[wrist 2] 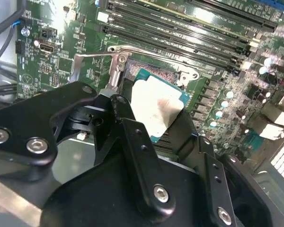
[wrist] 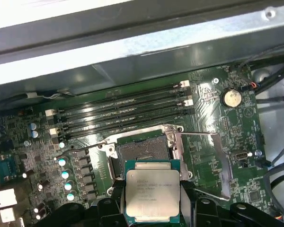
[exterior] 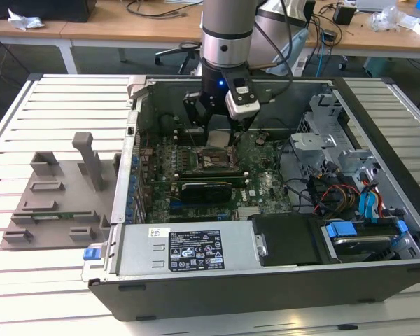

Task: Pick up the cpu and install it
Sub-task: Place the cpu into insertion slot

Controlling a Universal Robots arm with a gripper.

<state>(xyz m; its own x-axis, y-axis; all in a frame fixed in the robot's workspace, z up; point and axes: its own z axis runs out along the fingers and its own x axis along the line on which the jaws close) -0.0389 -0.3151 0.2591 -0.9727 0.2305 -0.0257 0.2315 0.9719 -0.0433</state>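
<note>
The gripper clamps the cpu between its fingers. In both wrist views its metal lid faces up; it is near-square, edges slightly askew to the open socket just beyond the fingertips. The exterior view adds the computer case surrounding the gripper.

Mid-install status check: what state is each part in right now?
cpu: gripped, held just over the socket, not seated.
gripper: shut on the cpu.
socket: empty, contacts exposed.
socket cover: flipped open.
computer case: lying flat, side open.
</note>
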